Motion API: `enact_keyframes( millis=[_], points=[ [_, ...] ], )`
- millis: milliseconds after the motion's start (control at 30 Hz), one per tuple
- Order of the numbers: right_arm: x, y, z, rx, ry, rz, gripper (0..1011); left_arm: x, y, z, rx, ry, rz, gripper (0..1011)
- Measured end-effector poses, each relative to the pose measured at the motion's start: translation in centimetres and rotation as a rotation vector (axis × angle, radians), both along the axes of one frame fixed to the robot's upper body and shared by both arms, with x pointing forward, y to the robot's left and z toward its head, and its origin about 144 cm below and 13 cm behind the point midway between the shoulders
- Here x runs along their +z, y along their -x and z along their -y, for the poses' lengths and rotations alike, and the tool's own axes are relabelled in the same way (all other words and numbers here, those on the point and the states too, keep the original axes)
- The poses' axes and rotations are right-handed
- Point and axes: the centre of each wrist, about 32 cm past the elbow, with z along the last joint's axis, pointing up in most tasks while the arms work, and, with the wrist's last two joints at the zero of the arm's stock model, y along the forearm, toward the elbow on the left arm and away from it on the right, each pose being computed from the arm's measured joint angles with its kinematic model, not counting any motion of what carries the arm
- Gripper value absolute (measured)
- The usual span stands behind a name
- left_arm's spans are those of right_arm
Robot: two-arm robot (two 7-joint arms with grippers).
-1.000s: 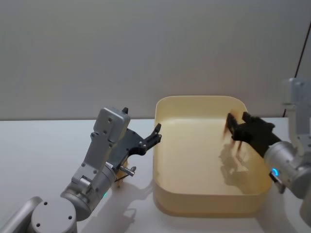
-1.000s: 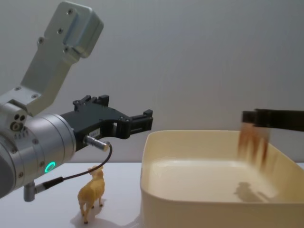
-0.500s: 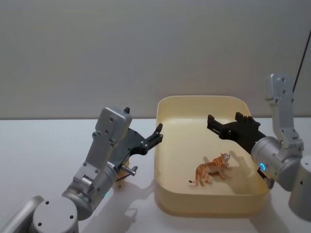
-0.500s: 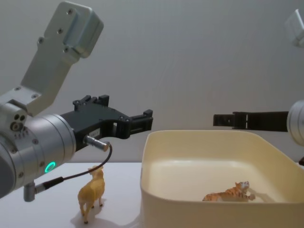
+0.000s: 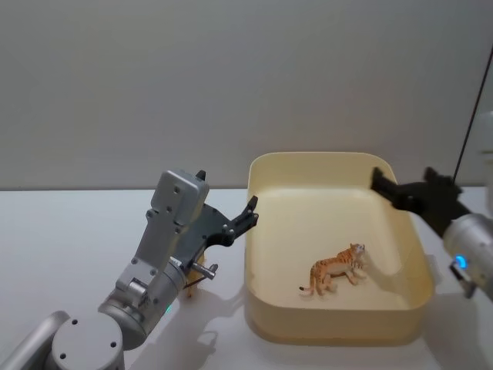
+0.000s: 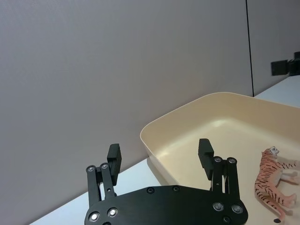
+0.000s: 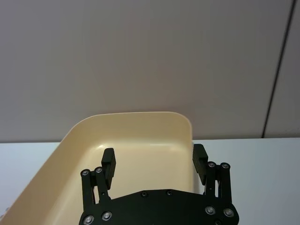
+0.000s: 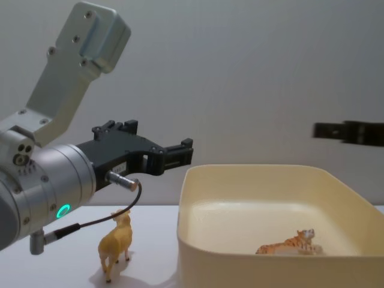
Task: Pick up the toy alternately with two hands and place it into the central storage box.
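An orange striped tiger toy (image 5: 336,269) lies on the floor of the cream-yellow central storage box (image 5: 316,156), also seen low in the box from the chest view as the tiger (image 8: 288,242). My right gripper (image 5: 404,185) hangs open and empty above the box's right rim, apart from the tiger; its wrist view shows the spread fingers (image 7: 108,162) over the box (image 7: 140,133). My left gripper (image 8: 175,154) is open and empty in the air just left of the box. A yellow toy animal (image 8: 116,242) stands on the table below it.
The white table (image 5: 62,247) runs left of the box, with a grey wall behind. The left wrist view shows the box (image 6: 187,140), the tiger (image 6: 273,180) and my open left gripper (image 6: 159,154). A cable (image 8: 96,222) hangs from the left wrist above the yellow animal.
The tiger left the right gripper and now lies on the box floor. The right gripper has drawn back to the right, over the box's rim. The left arm has not moved.
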Motion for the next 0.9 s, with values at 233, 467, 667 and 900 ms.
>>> enact_keyframes(
  millis=[233,467,667,900],
  points=[
    [0.0,1.4,2.6,-0.104,0.000,0.017,1001,0.0,0.0,0.0,0.000,0.000,0.000,1002],
    [-0.4,2.4,4.8,-0.191,0.014,0.015,1001,0.0,0.0,0.0,0.000,0.000,0.000,1002],
    [-1.2,3.5,7.2,-0.287,0.041,-0.012,1001,0.0,0.0,0.0,0.000,0.000,0.000,1001],
    [-2.2,4.5,9.4,-0.364,0.076,-0.058,1001,0.0,0.0,0.0,0.000,0.000,0.000,1002]
  ],
)
